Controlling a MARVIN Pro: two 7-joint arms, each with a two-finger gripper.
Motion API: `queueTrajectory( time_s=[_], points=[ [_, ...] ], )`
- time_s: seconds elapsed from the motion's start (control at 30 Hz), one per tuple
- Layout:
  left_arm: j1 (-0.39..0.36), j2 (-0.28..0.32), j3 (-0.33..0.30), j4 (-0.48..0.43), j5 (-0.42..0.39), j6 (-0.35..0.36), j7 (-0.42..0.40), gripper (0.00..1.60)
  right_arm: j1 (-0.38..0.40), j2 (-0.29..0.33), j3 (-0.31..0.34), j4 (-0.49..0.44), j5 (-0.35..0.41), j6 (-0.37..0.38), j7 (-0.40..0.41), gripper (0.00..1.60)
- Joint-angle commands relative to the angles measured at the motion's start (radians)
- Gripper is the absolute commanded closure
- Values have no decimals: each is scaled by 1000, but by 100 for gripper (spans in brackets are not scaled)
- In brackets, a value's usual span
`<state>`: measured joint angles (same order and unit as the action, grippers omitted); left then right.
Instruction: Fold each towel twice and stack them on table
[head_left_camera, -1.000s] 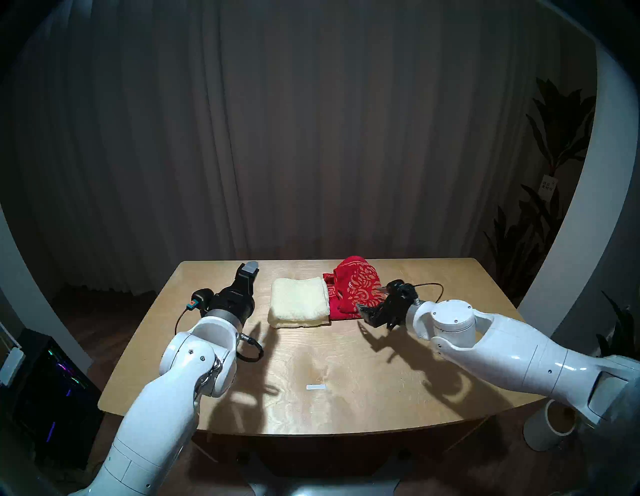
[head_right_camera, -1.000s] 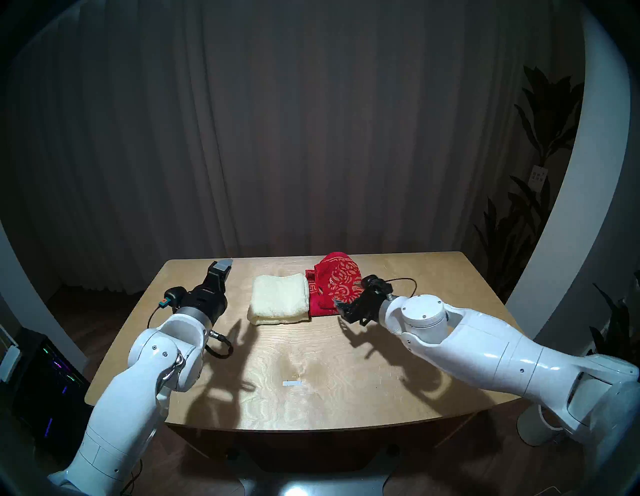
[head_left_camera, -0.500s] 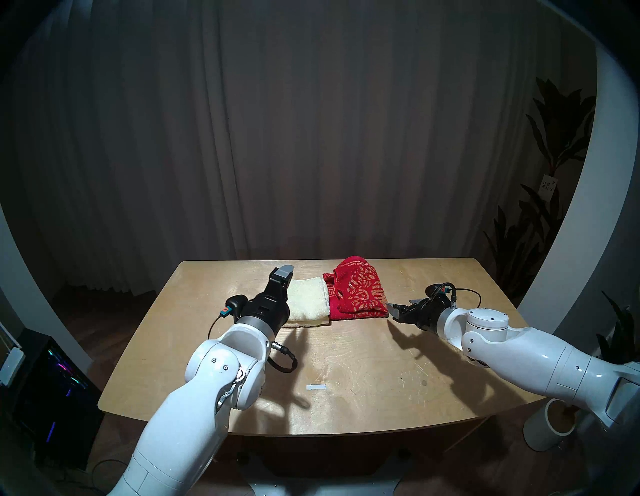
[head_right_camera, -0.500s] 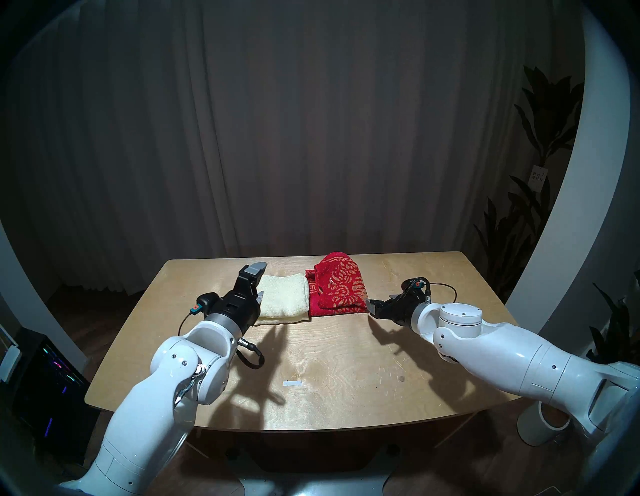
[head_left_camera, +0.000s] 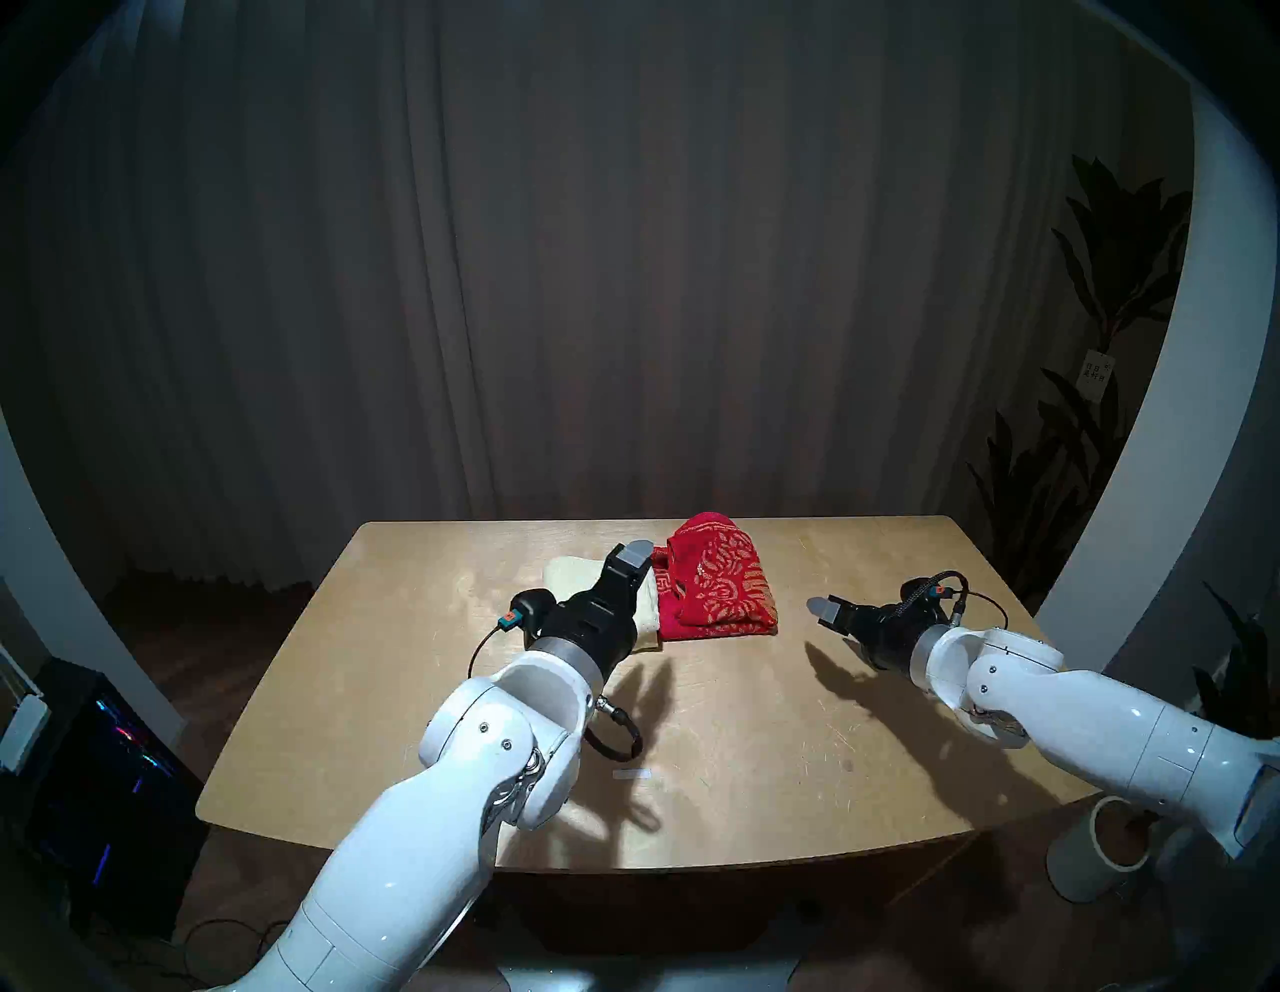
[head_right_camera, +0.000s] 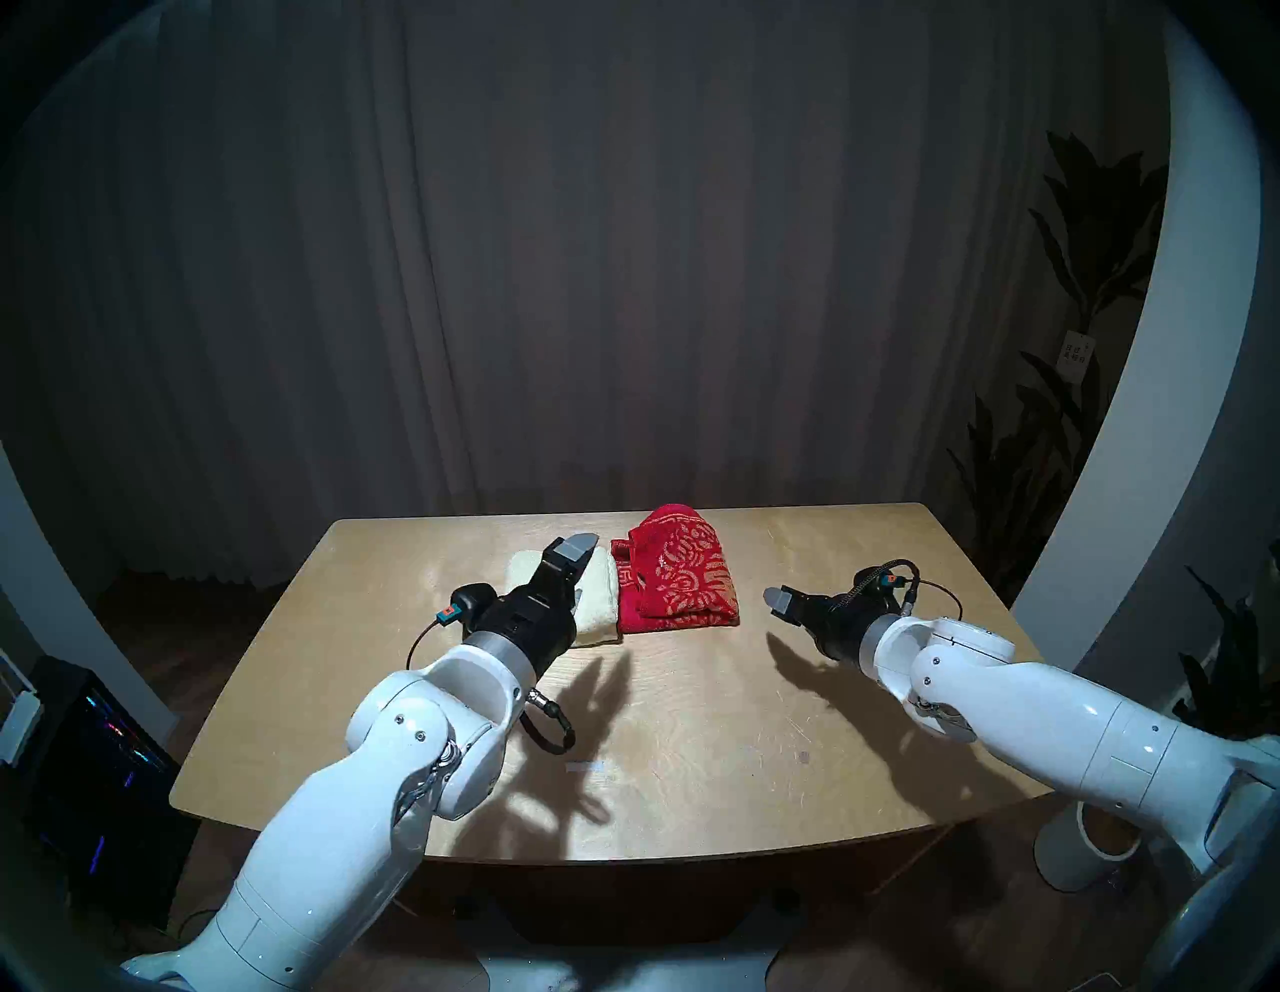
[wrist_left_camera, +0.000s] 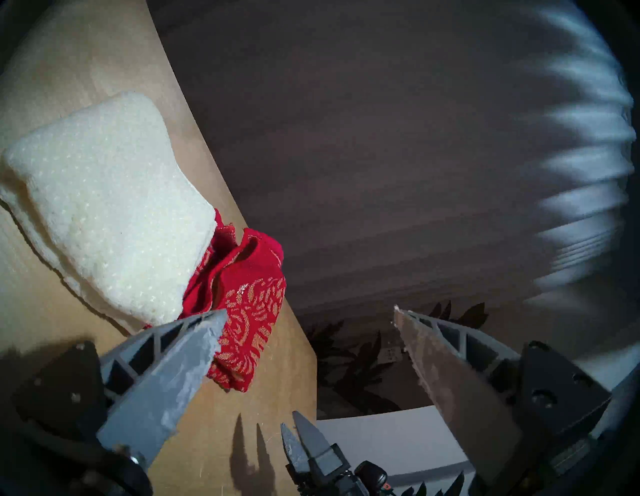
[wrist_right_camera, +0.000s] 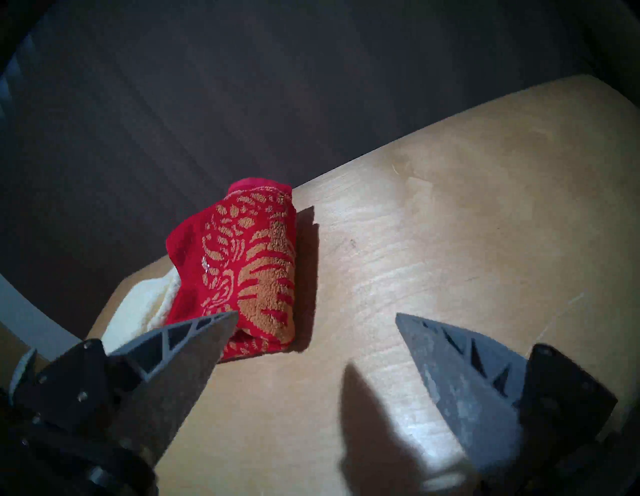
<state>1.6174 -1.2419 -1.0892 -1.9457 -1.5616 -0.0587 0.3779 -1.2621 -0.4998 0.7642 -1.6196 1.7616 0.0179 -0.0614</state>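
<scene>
Since both our left gripper and right gripper hang spread and empty over the table, we judge the towels as soft, light terry that sags unless pinched through all layers at a folded edge. Just ahead of our left fingertips lies the folded cream towel, touching the bunched red towel, which sits ahead-left of our right gripper, a little apart.

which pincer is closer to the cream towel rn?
Left. The left pincer hangs over the cream towel, jaws open. The right pincer hangs to the right of the red towel, also open.
</scene>
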Motion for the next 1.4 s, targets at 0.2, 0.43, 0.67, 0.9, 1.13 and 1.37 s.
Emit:
queueTrajectory(
  time_s=[0.2,0.43,0.67,0.9,1.13,1.37],
  points=[
    [-117,-117,-28,115,-44,-36,128,0,-109,20,128,-61,414,-41,59,0],
    [-132,-160,-36,141,-131,-23,156,0,-137,11,172,-67,605,-32,44,0],
    [-118,-150,6,75,-178,33,179,0,-123,-6,165,-38,668,-5,32,0],
    [-111,-176,51,102,-132,-12,162,0,-77,-61,140,31,650,42,18,0],
    [-144,-194,47,201,-75,-77,119,0,-22,-126,124,105,628,85,23,0],
    [-132,-218,35,237,-119,-84,101,0,8,-146,121,135,643,136,22,0]
  ],
)
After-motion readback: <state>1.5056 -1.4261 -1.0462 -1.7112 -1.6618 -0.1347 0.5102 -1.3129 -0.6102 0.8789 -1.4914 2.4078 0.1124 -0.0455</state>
